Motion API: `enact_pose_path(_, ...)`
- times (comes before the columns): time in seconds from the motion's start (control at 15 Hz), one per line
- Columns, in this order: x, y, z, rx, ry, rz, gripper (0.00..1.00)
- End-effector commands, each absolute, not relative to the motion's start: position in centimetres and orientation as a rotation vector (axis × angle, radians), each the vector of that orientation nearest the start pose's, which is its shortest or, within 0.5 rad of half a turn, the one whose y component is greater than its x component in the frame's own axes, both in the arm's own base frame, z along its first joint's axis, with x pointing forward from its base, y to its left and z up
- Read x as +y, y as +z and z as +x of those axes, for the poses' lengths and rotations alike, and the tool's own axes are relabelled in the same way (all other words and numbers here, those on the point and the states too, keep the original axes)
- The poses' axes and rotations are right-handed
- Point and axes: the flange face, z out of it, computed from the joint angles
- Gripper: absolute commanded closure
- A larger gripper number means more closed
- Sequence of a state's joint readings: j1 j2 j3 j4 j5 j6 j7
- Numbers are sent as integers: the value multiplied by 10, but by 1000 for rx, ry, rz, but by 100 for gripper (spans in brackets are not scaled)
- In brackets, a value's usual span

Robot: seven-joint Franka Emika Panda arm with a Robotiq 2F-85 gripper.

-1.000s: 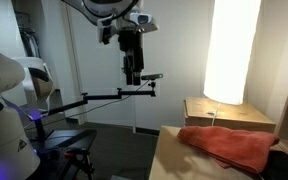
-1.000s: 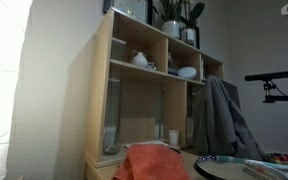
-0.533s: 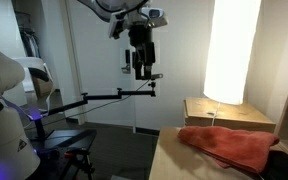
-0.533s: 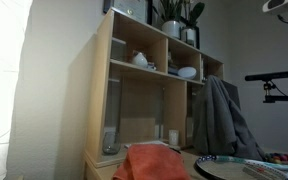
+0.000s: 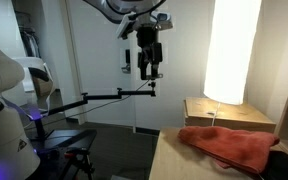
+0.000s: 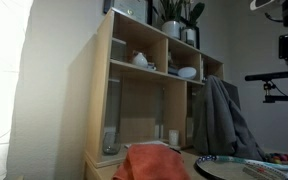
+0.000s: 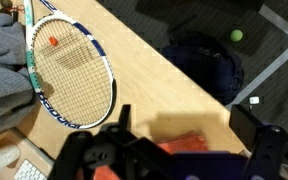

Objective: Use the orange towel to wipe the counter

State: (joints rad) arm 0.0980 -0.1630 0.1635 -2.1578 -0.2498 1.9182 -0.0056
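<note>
The orange towel [image 5: 229,146] lies rumpled on the counter [image 5: 172,162], just in front of a pale wooden block [image 5: 229,112]. It looks soft, light and floppy, likely to bunch up rather than slip, so I'd pinch a raised fold near its middle. The gripper [image 5: 152,74] hangs high above, with the towel at its five o'clock. In the wrist view its fingers stand wide apart, and a tennis racket [image 7: 69,70] lies at ten o'clock.

Towel [image 5: 229,146] lies on the bench [image 5: 170,160]. 1 wooden block [image 5: 229,112] stands directly behind the towel. Gripper [image 5: 153,77] hangs high above the towel, well apart and off to the picture-left. In an exterior view, the shelf unit [image 6: 154,90] stands behind the towel. 1 racket [image 7: 69,75] lies on the bench near the towel.
</note>
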Motion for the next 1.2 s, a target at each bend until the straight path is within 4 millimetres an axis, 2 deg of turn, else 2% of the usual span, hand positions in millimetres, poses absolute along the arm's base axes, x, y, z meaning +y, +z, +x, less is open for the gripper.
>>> enact_pose_path(0.0,113,464,482,-604,81,-3352,0)
enact_pose_path(0.27,111,464,483,-598,82,-3352,0)
enact_pose_path(0.4,110,457,490,-602,123,-3341,0)
enact_pose_path(0.73,125,439,531,-684,174,-3323,0)
enact_pose_path(1.0,137,428,568,-902,167,-3216,0)
enact_pose_path(1.13,144,425,585,-1034,109,-3149,0)
